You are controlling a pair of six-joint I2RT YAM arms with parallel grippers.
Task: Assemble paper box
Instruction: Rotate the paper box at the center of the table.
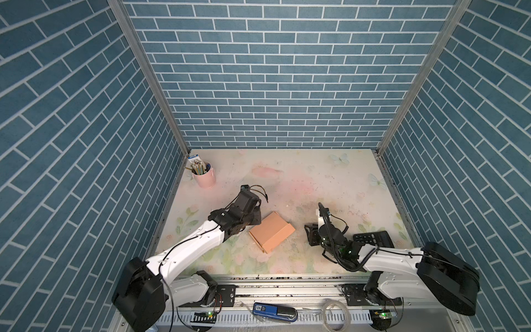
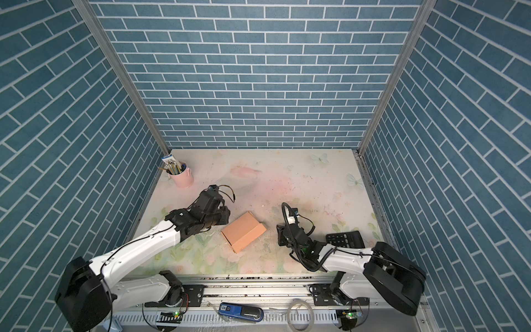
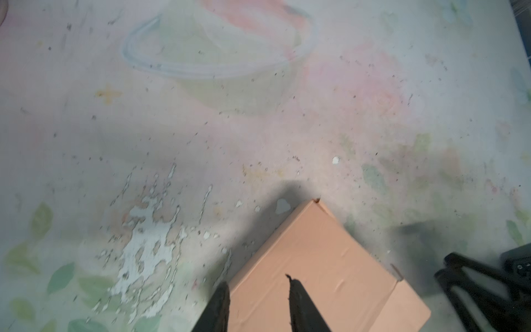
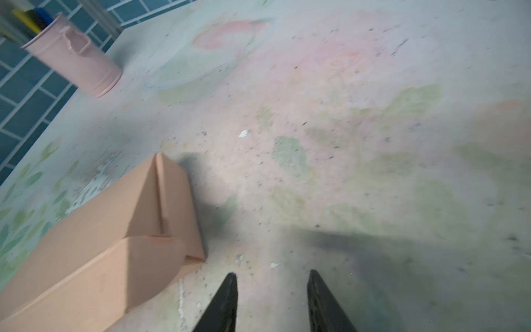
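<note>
Paper box [image 1: 272, 232] sits folded shut on the bench [image 1: 301, 178], probably why both hang parted and empty: left tool [image 3: 256, 280] over its edge, right tool [image 4: 273, 273] beside it

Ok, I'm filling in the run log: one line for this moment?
paper box: folded, lid down | left gripper: open, at box edge, not gripping | right gripper: open, empty, clear of box

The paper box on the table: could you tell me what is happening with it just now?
The paper box lies folded up on the table between the two arms. The left gripper is poised at one edge of it with jaws apart, not clamped on it. The right gripper is beside the box, open and empty.
</note>
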